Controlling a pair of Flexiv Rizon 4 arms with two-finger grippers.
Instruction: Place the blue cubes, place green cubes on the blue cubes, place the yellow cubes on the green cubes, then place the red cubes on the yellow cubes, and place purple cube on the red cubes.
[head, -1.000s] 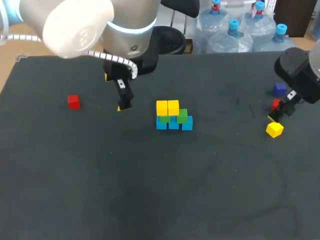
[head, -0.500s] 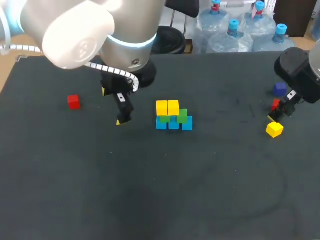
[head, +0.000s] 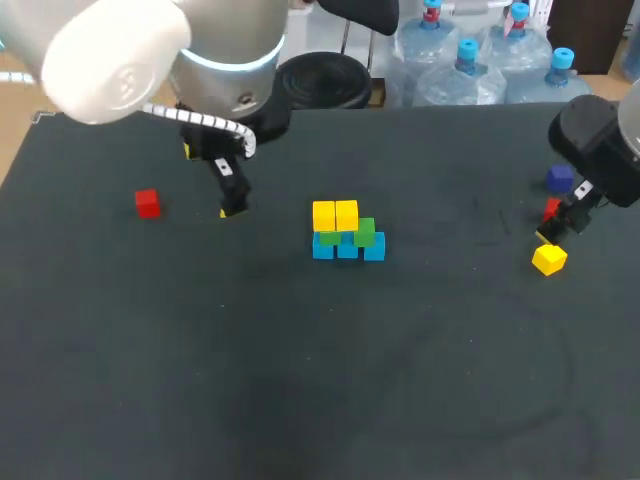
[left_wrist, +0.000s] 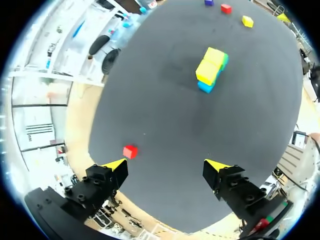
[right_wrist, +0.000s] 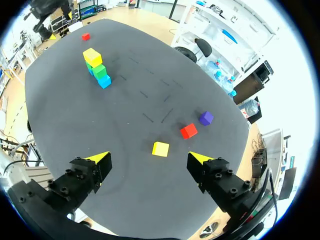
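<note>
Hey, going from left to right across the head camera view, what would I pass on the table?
red cube → left gripper → stack of blue, green and yellow cubes → loose yellow cube

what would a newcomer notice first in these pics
The stack in the middle stands out: blue cubes below, green cubes between, two yellow cubes on top. The bulky white left arm fills the head view's upper left, its open left pincer near a lone red cube. A loose yellow cube, second red cube and purple cube lie by the open right pincer.
</note>
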